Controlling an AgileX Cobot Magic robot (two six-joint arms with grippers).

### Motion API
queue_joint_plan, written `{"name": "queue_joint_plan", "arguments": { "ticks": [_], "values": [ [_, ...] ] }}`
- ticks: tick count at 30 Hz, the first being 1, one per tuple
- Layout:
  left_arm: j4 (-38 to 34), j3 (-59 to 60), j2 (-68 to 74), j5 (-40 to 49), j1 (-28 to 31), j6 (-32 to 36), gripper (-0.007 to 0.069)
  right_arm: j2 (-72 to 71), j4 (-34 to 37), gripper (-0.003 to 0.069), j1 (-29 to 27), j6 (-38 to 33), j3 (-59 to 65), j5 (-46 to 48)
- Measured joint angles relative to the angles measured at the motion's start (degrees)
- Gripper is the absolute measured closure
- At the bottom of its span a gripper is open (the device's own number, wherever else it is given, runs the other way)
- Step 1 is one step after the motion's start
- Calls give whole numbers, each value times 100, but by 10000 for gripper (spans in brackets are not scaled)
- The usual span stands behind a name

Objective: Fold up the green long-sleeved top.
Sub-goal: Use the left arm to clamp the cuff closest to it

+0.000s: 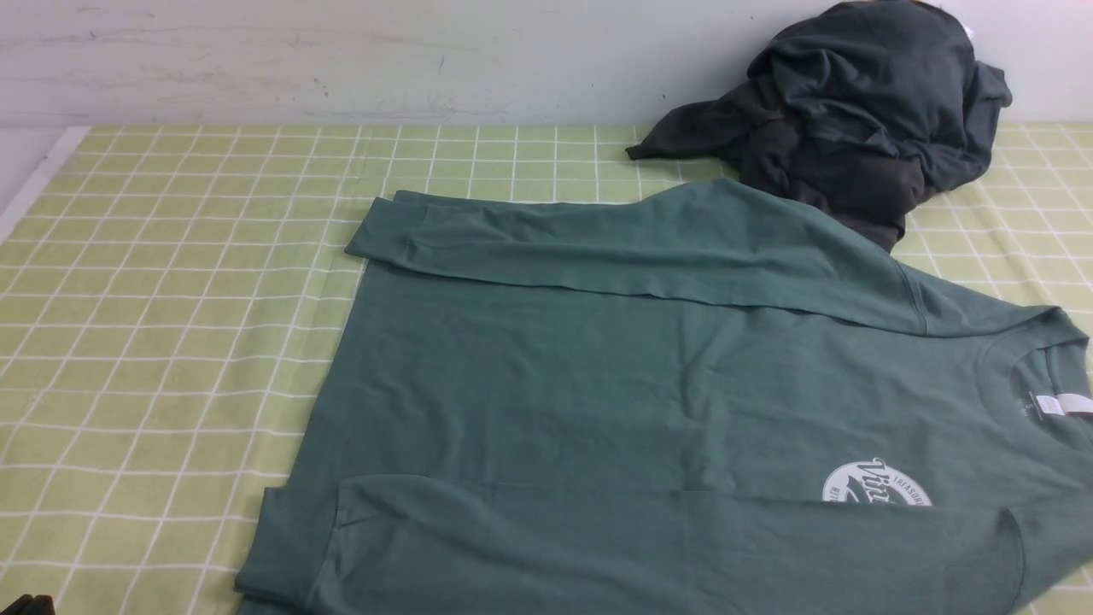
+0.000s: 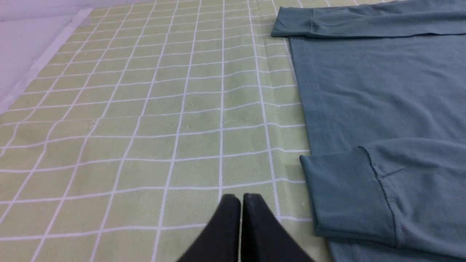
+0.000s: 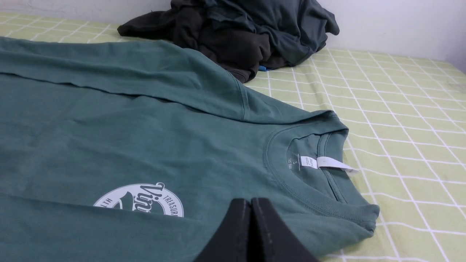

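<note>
The green long-sleeved top (image 1: 649,384) lies flat on the checked cloth, neck to the right, hem to the left. Both sleeves are folded across the body: one along the far edge (image 1: 598,248), one along the near edge (image 1: 666,547), partly covering the white round logo (image 1: 875,485). The white neck label (image 1: 1059,405) shows in the collar. My left gripper (image 2: 241,198) is shut and empty, above bare cloth just left of the near sleeve's cuff (image 2: 346,196). My right gripper (image 3: 250,202) is shut and empty, in front of the top's near edge.
A dark charcoal-grey heap of clothes (image 1: 862,111) lies at the back right against the wall, touching the top's far shoulder; it also shows in the right wrist view (image 3: 240,32). The green checked cloth (image 1: 171,299) covers the table. Its left edge (image 1: 34,184) borders white.
</note>
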Motion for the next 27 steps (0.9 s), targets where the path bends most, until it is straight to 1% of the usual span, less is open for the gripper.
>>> {"name": "queue_joint_plan", "arguments": {
  "ticks": [17, 20, 23, 25, 27],
  "values": [
    [20, 0, 0, 0, 0, 0, 627, 0, -43, 673, 0, 0, 0, -23],
    [60, 17, 0, -90, 0, 0, 627, 0, -43, 673, 0, 0, 20, -266],
    [87, 38, 0, -618, 0, 0, 627, 0, -43, 673, 0, 0, 31, -1204],
    [92, 38, 0, -1257, 0, 0, 627, 0, -43, 673, 0, 0, 31, -1759],
    [98, 38, 0, -2170, 0, 0, 627, 0, -43, 673, 0, 0, 31, -2762]
  ]
}}
